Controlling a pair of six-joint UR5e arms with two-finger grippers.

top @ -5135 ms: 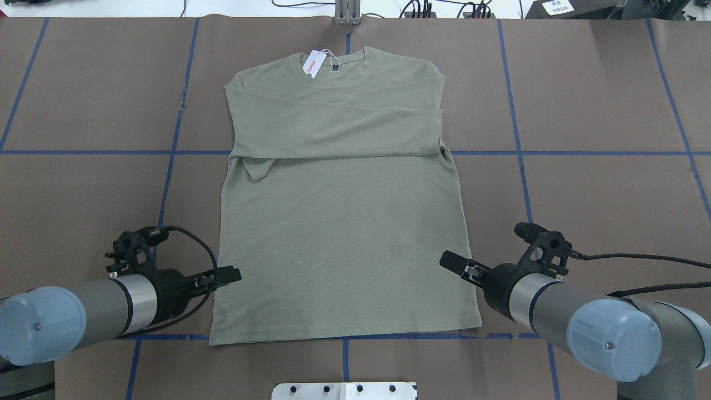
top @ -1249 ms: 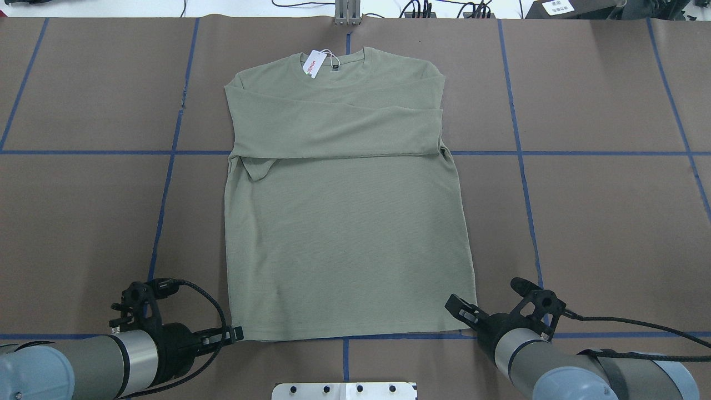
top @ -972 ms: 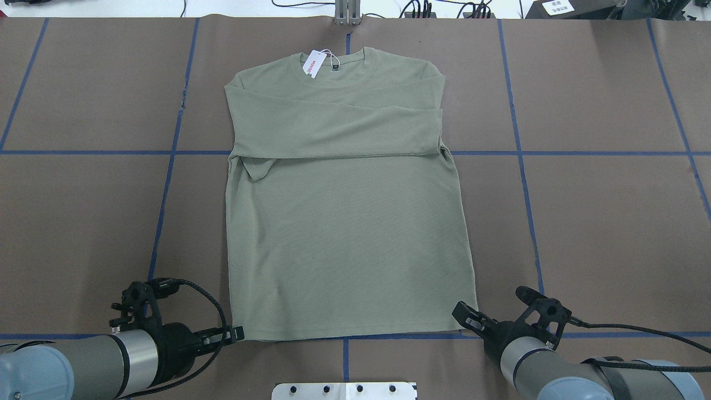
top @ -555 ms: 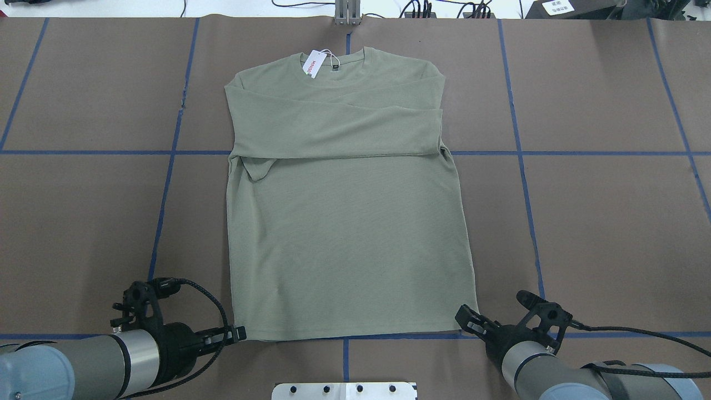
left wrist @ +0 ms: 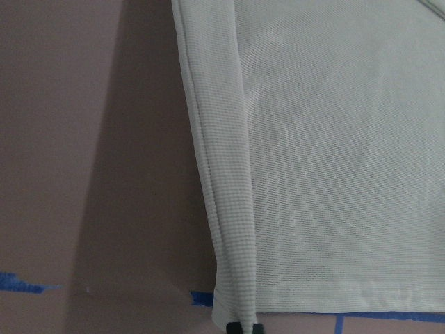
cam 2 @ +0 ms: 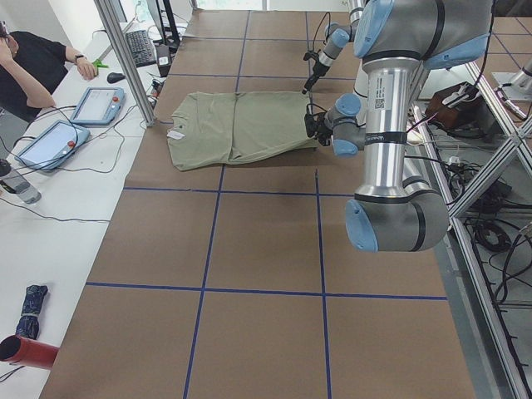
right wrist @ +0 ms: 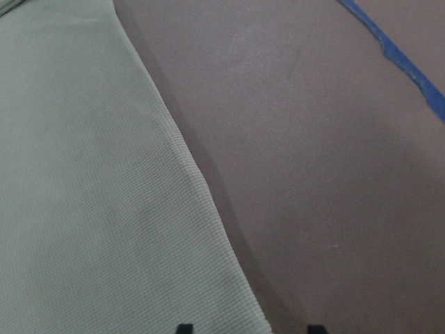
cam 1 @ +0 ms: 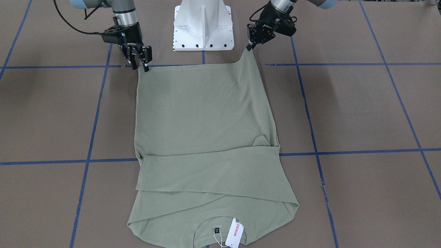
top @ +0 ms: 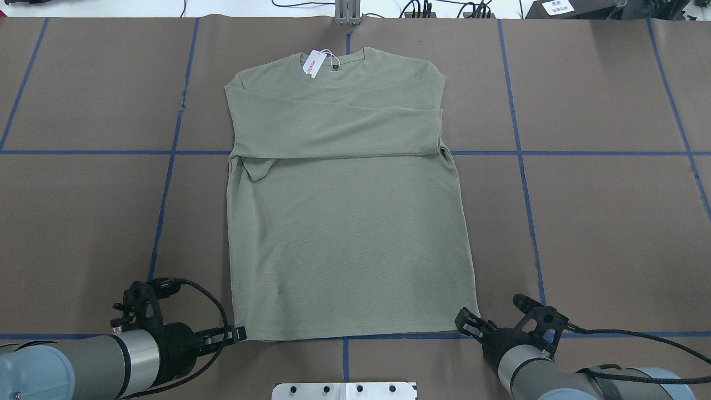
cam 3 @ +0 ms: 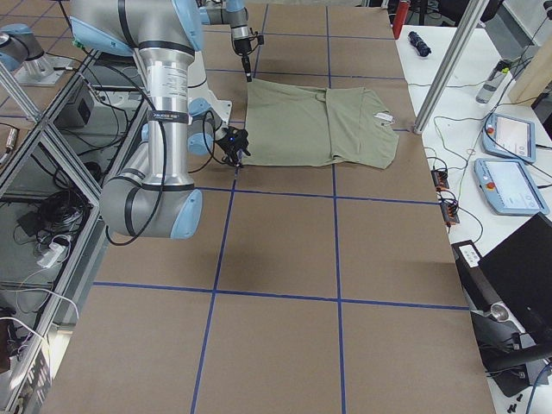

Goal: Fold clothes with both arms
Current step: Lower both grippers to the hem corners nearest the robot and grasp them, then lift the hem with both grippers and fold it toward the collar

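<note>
Sage-green shirt (top: 350, 222) lies on the bench (top: 611, 222). The left gripper (top: 241, 333) remains clenched on one hem corner. The right gripper (top: 464, 323), fingers (cam 1: 146, 65) spread, has edged closer around the other.

Sage-green shirt (top: 350, 222) lies flat, sleeves folded across its chest, hem nearest the white base (cam 1: 203, 24); left arm (top: 83, 361) and right arm (top: 555, 380) sit at the hem corners.

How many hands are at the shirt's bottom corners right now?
2. The left hand is shut on the corner of the shirt on the robot's left; the right hand is open at the opposite corner.
</note>
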